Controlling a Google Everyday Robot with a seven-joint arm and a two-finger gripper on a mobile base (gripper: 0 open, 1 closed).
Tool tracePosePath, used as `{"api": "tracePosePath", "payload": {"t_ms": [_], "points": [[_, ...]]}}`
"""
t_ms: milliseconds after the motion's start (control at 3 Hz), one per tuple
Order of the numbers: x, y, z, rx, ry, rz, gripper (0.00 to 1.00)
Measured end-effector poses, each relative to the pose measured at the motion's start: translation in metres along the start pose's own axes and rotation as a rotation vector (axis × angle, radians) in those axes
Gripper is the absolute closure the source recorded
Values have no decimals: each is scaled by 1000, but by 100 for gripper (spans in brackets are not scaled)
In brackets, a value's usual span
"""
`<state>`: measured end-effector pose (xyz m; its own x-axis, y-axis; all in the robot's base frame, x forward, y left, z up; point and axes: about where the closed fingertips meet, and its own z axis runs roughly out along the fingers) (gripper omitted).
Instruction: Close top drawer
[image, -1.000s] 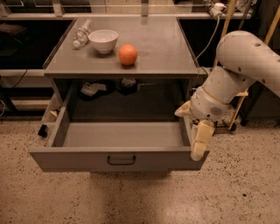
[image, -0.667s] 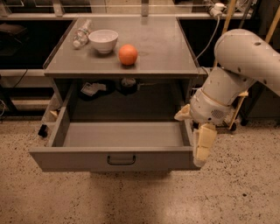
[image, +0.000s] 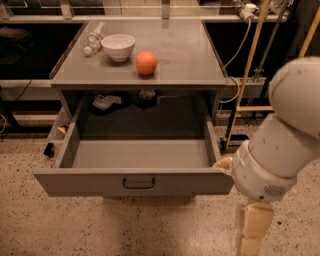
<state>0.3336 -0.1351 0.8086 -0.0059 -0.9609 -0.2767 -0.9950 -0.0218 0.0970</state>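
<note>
The top drawer (image: 135, 183) is a wide grey metal drawer pulled far out of the grey cabinet, its inside bare. Its flat front panel has a small dark loop handle (image: 138, 183) at the centre. My gripper (image: 252, 232) hangs at the lower right, in front of and to the right of the drawer's front right corner, pointing down toward the floor. One of its cream fingers reaches the bottom edge. The white arm (image: 287, 145) fills the right side above it.
On the cabinet top (image: 190, 55) stand a white bowl (image: 118, 46), an orange (image: 146, 63) and a lying clear bottle (image: 93, 39). Small items lie in the dark recess behind the drawer. Yellow poles (image: 252, 65) and cables stand at the right. Speckled floor lies in front.
My arm now sits lower right. The gripper has moved from beside the drawer's right front corner to in front of it. The drawer stays open.
</note>
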Motion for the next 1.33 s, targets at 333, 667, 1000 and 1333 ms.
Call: {"api": "tracePosePath", "payload": {"t_ms": [333, 667, 1000, 1333], "points": [[18, 37, 35, 70, -6, 89, 0], [53, 49, 75, 142, -16, 214, 0], [80, 26, 88, 236, -9, 307, 0], [94, -8, 71, 313, 20, 366, 0]]}}
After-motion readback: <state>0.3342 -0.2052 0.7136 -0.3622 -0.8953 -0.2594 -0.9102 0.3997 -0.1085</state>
